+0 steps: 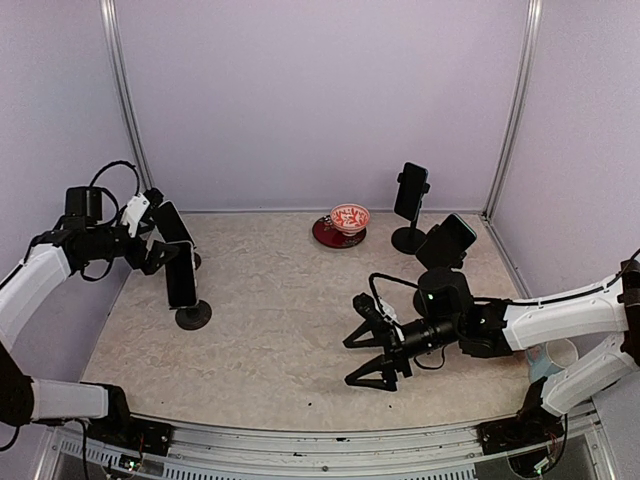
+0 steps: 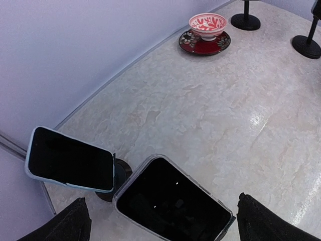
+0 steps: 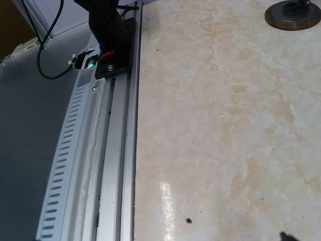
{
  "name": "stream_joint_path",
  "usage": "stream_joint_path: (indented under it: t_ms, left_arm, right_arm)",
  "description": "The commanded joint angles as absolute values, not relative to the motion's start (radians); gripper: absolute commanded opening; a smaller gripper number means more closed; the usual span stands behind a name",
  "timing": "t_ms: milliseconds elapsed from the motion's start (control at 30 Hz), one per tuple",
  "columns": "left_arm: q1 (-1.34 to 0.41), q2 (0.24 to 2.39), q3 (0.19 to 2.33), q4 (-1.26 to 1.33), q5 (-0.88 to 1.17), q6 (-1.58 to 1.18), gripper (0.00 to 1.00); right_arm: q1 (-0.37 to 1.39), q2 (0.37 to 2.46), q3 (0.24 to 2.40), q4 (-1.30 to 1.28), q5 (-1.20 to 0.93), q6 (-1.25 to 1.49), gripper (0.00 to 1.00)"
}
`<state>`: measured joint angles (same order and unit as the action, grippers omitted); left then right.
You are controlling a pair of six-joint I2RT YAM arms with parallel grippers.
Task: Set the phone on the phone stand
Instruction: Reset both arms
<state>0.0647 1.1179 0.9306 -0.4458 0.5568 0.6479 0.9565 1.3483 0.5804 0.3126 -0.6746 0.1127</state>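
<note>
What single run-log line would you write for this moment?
left gripper: jaws either side of phone, grip unclear | right gripper: open, empty | phone stand: base below phone

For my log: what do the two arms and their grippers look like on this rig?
Both arms have white link shells and black joints: left arm, right arm. The right gripper is all black with two tapered fingers; the left gripper is black too. Thin black cables loop at each wrist. No markings are legible.

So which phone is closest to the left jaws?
The clear-cased phone, right between the left gripper's jaws. The blue-cased phone sits off to one side of them.
</note>
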Motion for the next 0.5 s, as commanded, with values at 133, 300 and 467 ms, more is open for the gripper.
stream_joint_path:
  t_ms: [133,300,467]
  left_arm:
    - [0.032,0.972,0.906,-0.275,0.412,0.354,0.99]
    - [-0.059,0.812,0.778,-0.147,0.384,0.279,0.99]
    - [-0.197,0.737,0.695,-0.084,0.379,0.127,0.99]
  right_arm:
    - [0.942,1.365,0.589,0.311,-0.596,0.106,1.0]
    - [0.942,1.363,0.619,0.282,-0.527,0.116,1.0]
    - [0.943,1.334,0.623,0.256,-0.431,0.134,1.0]
